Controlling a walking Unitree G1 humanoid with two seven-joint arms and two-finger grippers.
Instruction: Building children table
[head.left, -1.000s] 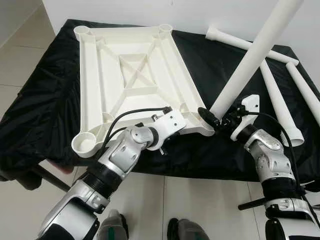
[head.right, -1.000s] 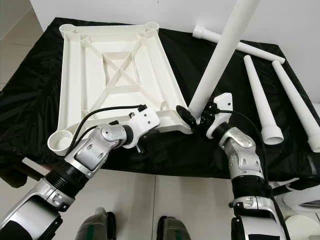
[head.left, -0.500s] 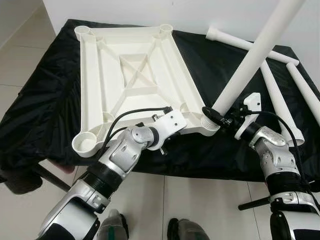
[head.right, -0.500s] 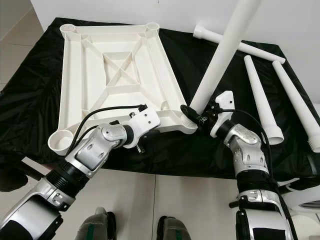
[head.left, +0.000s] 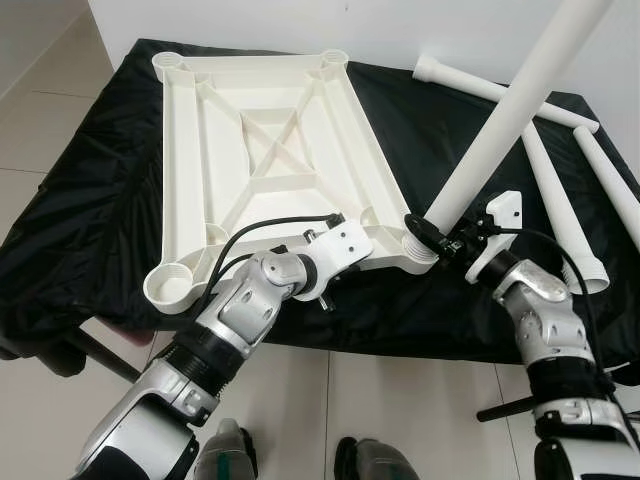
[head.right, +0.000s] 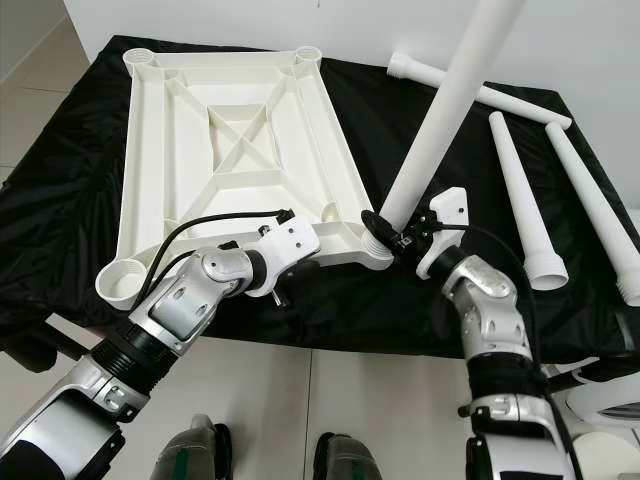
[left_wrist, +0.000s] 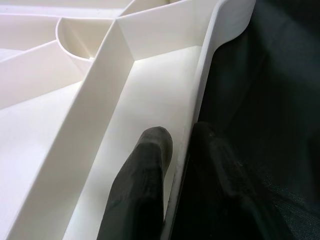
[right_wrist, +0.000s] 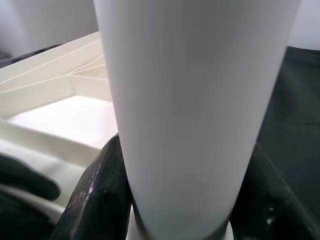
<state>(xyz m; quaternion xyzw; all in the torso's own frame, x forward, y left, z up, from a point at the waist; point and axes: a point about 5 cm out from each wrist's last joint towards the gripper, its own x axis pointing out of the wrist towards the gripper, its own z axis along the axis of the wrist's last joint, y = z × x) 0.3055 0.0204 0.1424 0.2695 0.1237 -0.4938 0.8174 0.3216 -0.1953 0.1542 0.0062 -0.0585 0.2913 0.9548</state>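
Left eye view: my right arm bends up from 5 o'clock, and my right gripper (head.left: 437, 236) is clamped on a long white leg (head.left: 510, 108). The leg leans toward 1 o'clock, its low end at the near right corner hole of the white tabletop (head.left: 265, 150). My left arm reaches in from 7 o'clock, and my left gripper (left_wrist: 175, 145) pinches the tabletop's near rim. The tabletop lies upside down on a black cloth (head.left: 90, 200). Three more legs (head.left: 555, 205) lie at 2 o'clock.

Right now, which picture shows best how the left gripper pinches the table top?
The left wrist view: the left gripper straddles the tabletop's rim, one finger each side. Both eye views show its wrist hiding the fingers.
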